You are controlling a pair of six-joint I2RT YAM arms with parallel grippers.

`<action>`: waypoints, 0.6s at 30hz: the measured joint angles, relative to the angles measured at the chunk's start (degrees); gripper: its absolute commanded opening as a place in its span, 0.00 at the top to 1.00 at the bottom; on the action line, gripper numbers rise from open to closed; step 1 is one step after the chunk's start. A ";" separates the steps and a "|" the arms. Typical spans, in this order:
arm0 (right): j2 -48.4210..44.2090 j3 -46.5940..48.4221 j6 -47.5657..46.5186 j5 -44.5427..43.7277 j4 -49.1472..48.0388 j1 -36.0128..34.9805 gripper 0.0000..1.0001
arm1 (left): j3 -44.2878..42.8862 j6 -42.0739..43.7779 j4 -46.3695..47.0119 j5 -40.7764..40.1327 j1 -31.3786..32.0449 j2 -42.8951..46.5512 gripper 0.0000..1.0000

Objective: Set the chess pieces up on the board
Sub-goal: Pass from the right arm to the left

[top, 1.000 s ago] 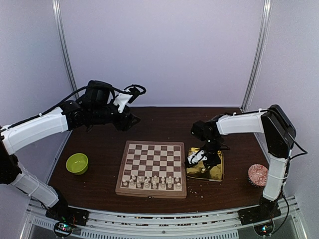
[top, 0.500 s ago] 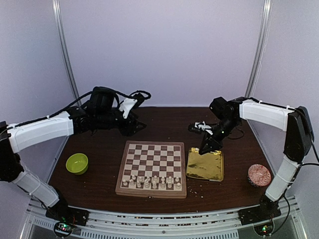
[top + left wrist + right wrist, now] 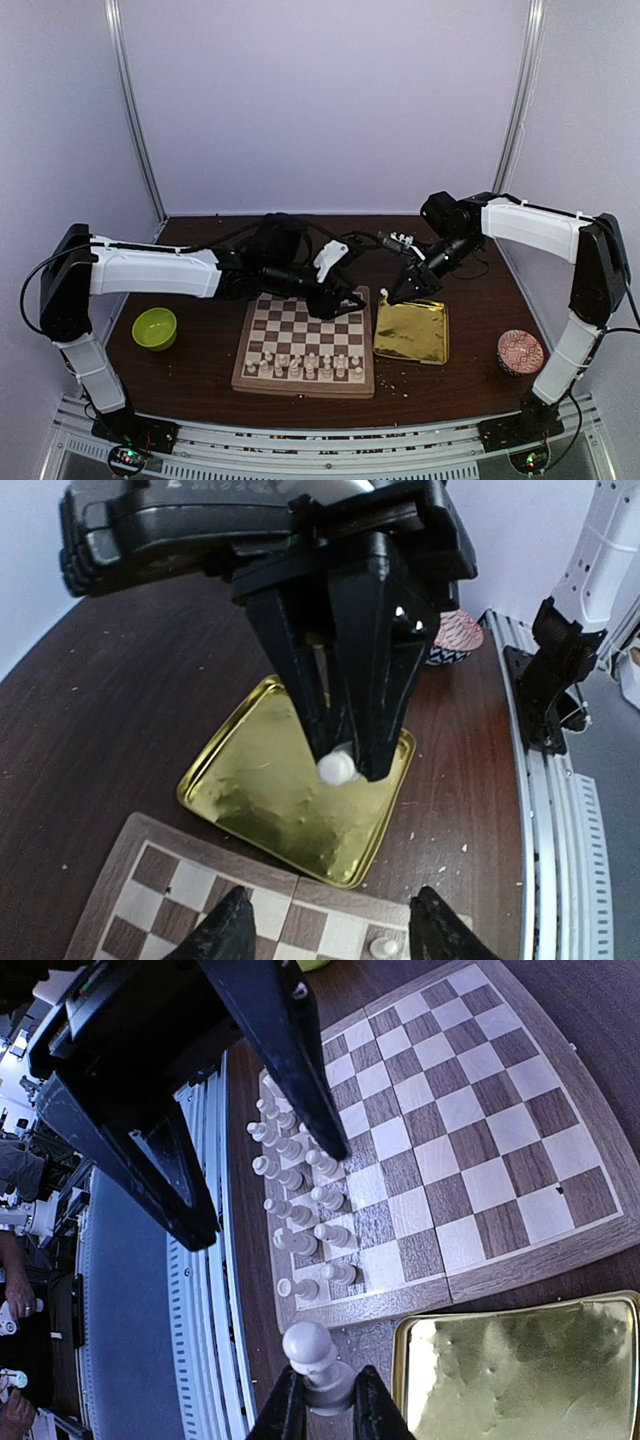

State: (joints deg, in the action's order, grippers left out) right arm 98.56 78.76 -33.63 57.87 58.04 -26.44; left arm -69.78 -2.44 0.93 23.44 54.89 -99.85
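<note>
**Top external:** The left arm stretched across the dark wooden worktop (image 3: 470, 310), and the left end effector (image 3: 352, 299) hung over the far right part of the chessboard (image 3: 305, 322). The right end effector (image 3: 399, 292) was poised above the far left corner of the gold tray (image 3: 415, 338), which lay just beside the board's right edge. The cream-white chess pieces (image 3: 305, 366) stood in two rows along the board's near edge, with the other squares bare. A green bowl (image 3: 154, 328) sat left of the board and a red-patterned bowl (image 3: 518, 352) sat near the worktop's right side.

**Left wrist:** The right end effector's black fingers (image 3: 385, 680) were clamped on a white pawn (image 3: 337, 768), held in the air over the tray. The left end effector's own fingertips showed at the bottom of the frame, spread apart with nothing between them, above a corner of the board. One piece was visible on that corner.

**Right wrist:** The pawn sat gripped between the right end effector's fingertips, head pointing outward. It was seen against the strip of worktop between the board's corner and the tray. The left end effector's two fingers loomed wide apart at upper left, in front of the two rows of pieces
</note>
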 measured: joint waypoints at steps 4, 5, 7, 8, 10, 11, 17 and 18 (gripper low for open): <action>-0.79 -0.28 -0.02 0.46 0.22 0.07 0.92 | -0.76 -2.73 4.07 3.61 0.13 -2.93 0.46; -0.98 -0.31 -0.07 0.55 0.31 0.07 0.92 | -1.22 -3.39 4.94 4.55 0.13 -3.52 0.47; -1.46 -0.28 -0.46 0.83 0.50 0.07 0.92 | -2.54 -4.57 6.36 6.29 0.13 -4.68 0.48; -1.62 -0.28 -0.63 1.01 0.74 0.07 0.92 | -3.41 -5.03 6.99 7.10 0.13 -5.35 0.48; -1.70 -0.28 -0.92 1.31 1.09 0.09 0.92 | -4.94 -6.21 8.50 8.48 0.13 -6.73 0.49; -1.70 -0.31 -1.07 1.38 1.29 0.07 0.91 | -5.31 -6.64 9.11 8.98 0.13 -7.17 0.50; -1.79 -0.31 -2.08 1.81 2.27 0.09 0.91 | -6.84 -8.96 10.62 11.17 0.13 -9.11 0.58; -1.84 -0.31 -2.21 1.97 2.40 0.09 0.91 | -6.97 -9.18 10.97 11.41 0.13 -9.35 0.59</action>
State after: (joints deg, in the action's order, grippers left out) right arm 96.73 78.46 -35.83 59.83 60.45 -26.35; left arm -76.75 -11.62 11.90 34.85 55.02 -109.21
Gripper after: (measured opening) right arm 0.125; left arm 0.436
